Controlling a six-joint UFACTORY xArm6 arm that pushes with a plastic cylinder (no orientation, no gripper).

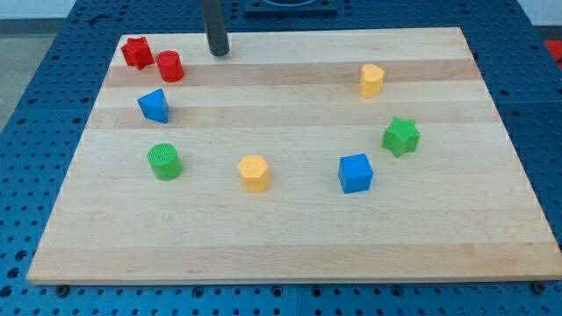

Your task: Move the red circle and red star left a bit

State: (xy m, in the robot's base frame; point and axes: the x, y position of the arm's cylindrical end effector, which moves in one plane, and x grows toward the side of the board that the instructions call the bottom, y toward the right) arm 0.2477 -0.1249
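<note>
The red star [136, 52] lies at the board's top left corner. The red circle [169, 66] sits just to its right and slightly lower, touching or nearly touching it. My tip [219, 52] is down on the board at the view's top, to the right of the red circle with a gap of about one block's width between them.
A blue block [154, 105] lies below the red circle. A green circle [164, 161], a yellow hexagon [253, 172] and a blue cube [356, 172] lie across the lower middle. A green star [401, 135] and a yellow block [371, 80] lie at the right. The wooden board [290, 246] rests on a blue perforated table.
</note>
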